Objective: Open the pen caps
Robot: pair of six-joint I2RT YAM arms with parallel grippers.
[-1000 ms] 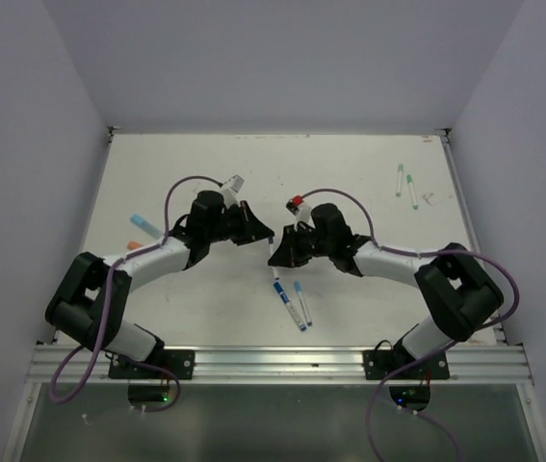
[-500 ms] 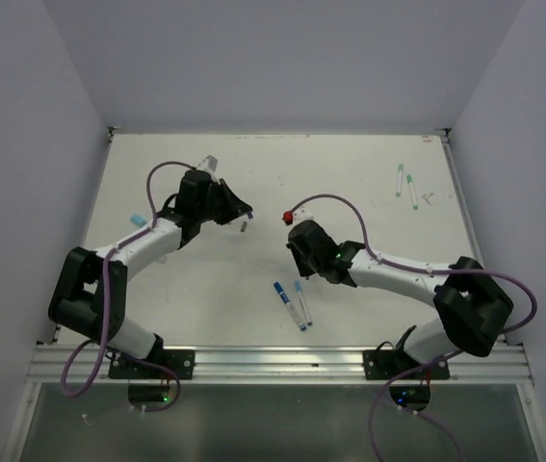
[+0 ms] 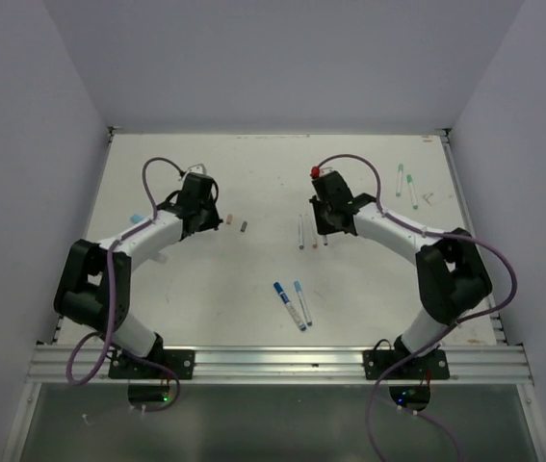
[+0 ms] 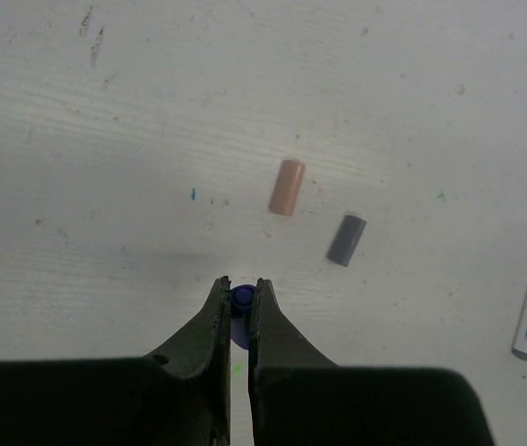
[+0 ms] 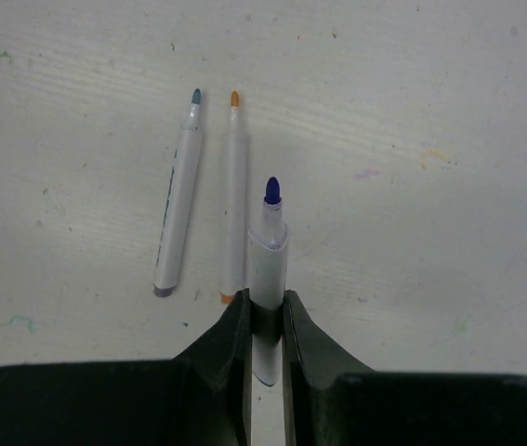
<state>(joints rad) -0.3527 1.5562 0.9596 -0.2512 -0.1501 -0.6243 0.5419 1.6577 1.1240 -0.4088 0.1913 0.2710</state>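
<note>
blue cap (image 4: 242,298) pinched in left claw (image 4: 241,286), uncapped blue-tipped pen (image 5: 268,249) clamped in right claw (image 5: 266,299)

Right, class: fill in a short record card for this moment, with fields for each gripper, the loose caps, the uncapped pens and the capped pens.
left gripper: shut on a blue cap
right gripper: shut on a blue-tipped pen, cap off
loose caps: orange cap and grey cap, side by side but apart, on the table
uncapped pens lying: grey-tipped pen beside orange-tipped pen
capped pens: dark-blue pen and light-blue pen, near the arm bases
</note>
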